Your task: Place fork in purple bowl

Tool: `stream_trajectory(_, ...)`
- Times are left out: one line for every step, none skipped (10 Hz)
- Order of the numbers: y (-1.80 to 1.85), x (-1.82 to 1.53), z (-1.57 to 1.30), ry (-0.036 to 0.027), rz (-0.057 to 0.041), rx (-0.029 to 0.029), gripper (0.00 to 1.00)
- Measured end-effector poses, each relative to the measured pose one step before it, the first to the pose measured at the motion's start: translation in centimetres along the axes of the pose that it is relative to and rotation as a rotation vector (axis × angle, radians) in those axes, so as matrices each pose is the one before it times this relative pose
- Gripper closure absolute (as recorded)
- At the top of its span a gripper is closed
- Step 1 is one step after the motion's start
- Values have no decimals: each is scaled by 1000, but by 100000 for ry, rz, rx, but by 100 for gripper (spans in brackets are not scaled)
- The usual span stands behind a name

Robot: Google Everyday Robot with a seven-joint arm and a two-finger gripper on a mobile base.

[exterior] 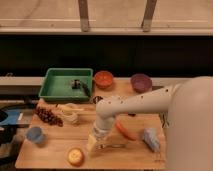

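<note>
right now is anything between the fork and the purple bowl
Yes: the carrot lies just beyond the fork, on the line to the purple bowl at the back right. The hand sits at the fork's left end, with nothing between them.

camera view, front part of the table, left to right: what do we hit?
blue cup → round yellow-orange item → gripper, low over the table, just left of the fork → fork → carrot → pale blue object

Your arm (150,101) is smooth, rounded and off-white, bulky at the right, tapering to a pale pincer (95,141) low over the near table (52,147), jaws apart.
</note>
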Motion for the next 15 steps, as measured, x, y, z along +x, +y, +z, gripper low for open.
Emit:
stream_trajectory(106,164,211,85,211,-314,28)
stream_trajectory(199,56,240,23,158,-275,28)
stream_trajectory(172,58,172,139,207,19,28)
stream_trajectory(150,126,76,217,570,501,28)
stream_trajectory(177,99,87,256,307,426,28)
stream_trajectory(180,63,73,239,449,511,28)
stream_trajectory(118,34,150,188,510,154,28)
stream_trajectory(76,-25,155,184,514,95,28)
stream_trajectory(8,-72,163,240,1051,343,28)
stream_trajectory(2,-110,153,270,1739,402,28)
stream_trajectory(107,-108,120,388,194,253,28)
stream_trajectory(-123,17,-174,-26,-301,277,28)
stream_trajectory(-269,61,-179,-306,-6,260,28)
stream_trajectory(112,16,25,321,-105,-130,28)
stream_trajectory(63,28,45,270,-38,13,28)
